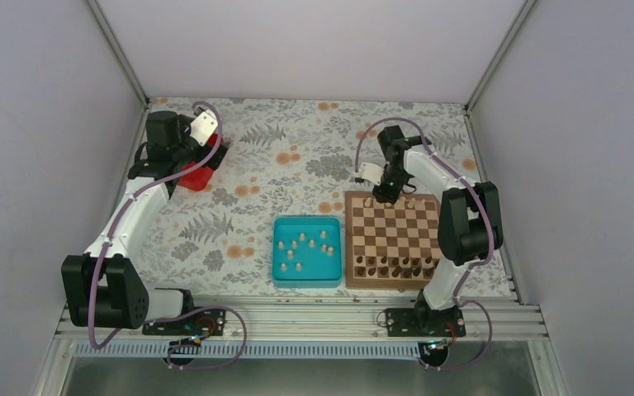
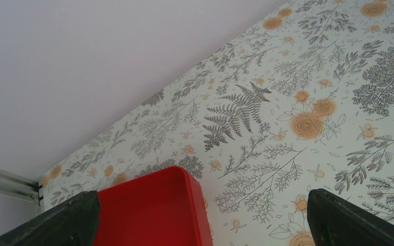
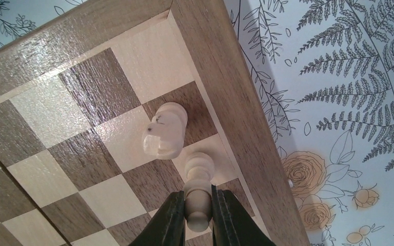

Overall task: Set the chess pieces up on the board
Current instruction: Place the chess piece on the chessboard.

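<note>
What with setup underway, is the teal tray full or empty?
Partly filled: about ten pale chess pieces lie scattered in the teal tray, bare floor between them.

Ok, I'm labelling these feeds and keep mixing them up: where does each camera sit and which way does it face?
Top external: above and behind the robot, looking down on teal tray, board and both arms.
Left wrist: on the left arm, facing across the floral cloth; red tray and open left gripper at bottom.
Right wrist: on the right arm, facing down at the board's edge; right gripper opening around a pale piece.
Shared: top and right wrist both show the board.
</note>
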Controlling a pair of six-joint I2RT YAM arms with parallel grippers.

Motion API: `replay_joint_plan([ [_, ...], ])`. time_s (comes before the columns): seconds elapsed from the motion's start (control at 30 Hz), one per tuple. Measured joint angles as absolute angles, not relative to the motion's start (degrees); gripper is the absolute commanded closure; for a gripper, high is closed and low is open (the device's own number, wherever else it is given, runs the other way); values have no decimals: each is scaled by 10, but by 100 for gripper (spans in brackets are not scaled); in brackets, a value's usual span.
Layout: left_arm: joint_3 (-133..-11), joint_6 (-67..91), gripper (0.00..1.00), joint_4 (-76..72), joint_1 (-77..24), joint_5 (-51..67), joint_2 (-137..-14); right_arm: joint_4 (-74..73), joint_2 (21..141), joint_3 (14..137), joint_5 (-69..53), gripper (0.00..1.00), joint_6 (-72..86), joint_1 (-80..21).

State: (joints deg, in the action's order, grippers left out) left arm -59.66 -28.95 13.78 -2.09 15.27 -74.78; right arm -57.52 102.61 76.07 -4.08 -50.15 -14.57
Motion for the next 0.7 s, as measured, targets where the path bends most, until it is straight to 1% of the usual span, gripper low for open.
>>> replay_joint_plan([
  [0.23, -597, -289, 0, 138, -21, 152, -748, -574, 1027, 760, -41, 85, -502, -145],
  [0.47, -597, -289, 0, 138, -21, 153, -748, -570, 1032, 760, -40, 81, -502, -145],
  [0.53, -597, -289, 0, 138, -21, 153, -748, -570, 1035, 760, -40, 78, -502, -145],
  [0.7, -597, -289, 0, 138, -21, 153, -748, -570, 1036, 760, -39, 63, -503, -145],
])
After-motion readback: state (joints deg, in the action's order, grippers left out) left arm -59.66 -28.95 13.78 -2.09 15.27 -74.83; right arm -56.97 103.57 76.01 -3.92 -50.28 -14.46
